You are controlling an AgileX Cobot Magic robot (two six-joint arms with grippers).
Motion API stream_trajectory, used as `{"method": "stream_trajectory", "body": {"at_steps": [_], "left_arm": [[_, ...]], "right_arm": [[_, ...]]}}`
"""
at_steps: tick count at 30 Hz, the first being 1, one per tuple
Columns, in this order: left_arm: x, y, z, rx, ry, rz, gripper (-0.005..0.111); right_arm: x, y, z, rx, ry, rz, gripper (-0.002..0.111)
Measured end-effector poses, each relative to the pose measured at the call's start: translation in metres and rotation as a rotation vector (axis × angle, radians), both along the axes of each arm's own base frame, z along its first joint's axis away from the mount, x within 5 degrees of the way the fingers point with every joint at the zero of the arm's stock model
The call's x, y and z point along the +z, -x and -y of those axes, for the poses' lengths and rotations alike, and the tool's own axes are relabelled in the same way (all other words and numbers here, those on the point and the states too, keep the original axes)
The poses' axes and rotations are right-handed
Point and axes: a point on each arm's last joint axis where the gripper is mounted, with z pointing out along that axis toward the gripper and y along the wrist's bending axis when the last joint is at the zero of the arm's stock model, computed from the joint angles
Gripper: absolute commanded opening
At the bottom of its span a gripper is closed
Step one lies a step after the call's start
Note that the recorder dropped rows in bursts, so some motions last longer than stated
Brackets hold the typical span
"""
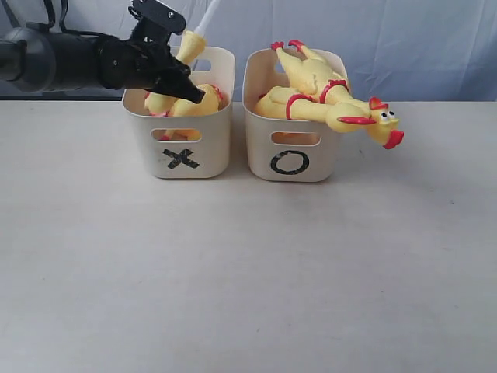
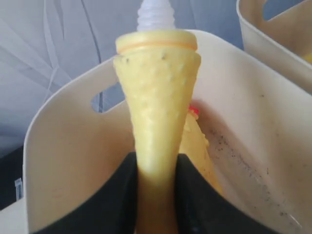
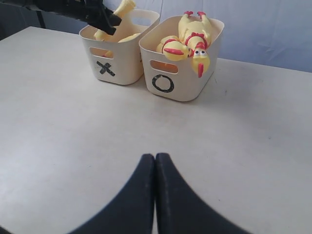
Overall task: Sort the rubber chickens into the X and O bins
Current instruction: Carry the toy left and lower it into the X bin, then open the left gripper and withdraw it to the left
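Fingers [image 3: 141, 195] of the right gripper [image 3: 155, 158] came nearest: they were pressed flat together with no gap and nothing between them, hanging over the pale table [image 1: 233, 295] well short of the tubs. Further back the two cream tubs stood just beside each other, the X bin [image 1: 210, 159] on the left of the exterior view and the O bin [image 1: 330, 159] on the right.

Two rubber chickens lay piled in the O bin. One chicken with a head [image 1: 345, 115] leaned out over the right rim, its red comb and beak hanging past the wall. The other chicken [image 1: 311, 74] lay behind it with its red feet up at the back.

Over the X bin the left gripper [image 1: 186, 81] had its jaws partly closed and clamped on the narrow middle of the leg-shaped piece [image 2: 156, 97]. The piece was tilted, with its white stick [image 2: 155, 14] pointing upward above the rim. Beneath it another yellow chicken [image 1: 206, 105] lay inside the X bin. A blue-grey cloth [image 1: 435, 39] hung behind everything.
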Motion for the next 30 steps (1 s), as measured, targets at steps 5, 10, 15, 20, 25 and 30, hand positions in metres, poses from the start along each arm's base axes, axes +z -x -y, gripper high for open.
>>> {"method": "stream_trajectory", "body": {"at_steps": [5, 10, 15, 20, 25, 30], "left_arm": [[-0.003, 0.000, -0.006, 0.007, -0.009, -0.038, 0.038], [-0.004, -0.001, -0.010, 0.014, -0.011, -0.047, 0.058], [-0.004, -0.001, -0.010, 0.014, -0.011, -0.047, 0.060], [-0.004, -0.001, -0.011, 0.014, -0.012, -0.055, 0.060], [0.010, 0.005, -0.012, 0.005, -0.013, -0.072, 0.060], [0.037, 0.018, -0.014, -0.012, -0.015, -0.100, 0.038]], "right_arm": [[0.000, 0.000, 0.000, 0.000, -0.001, 0.002, -0.001], [0.000, 0.000, 0.000, 0.000, -0.001, 0.001, -0.001], [0.000, 0.000, 0.000, 0.000, -0.001, 0.001, -0.001], [0.000, 0.000, 0.000, 0.000, -0.001, 0.001, -0.001], [0.000, 0.000, 0.000, 0.000, -0.001, 0.001, -0.001], [0.000, 0.000, 0.000, 0.000, -0.001, 0.001, -0.001]]}}
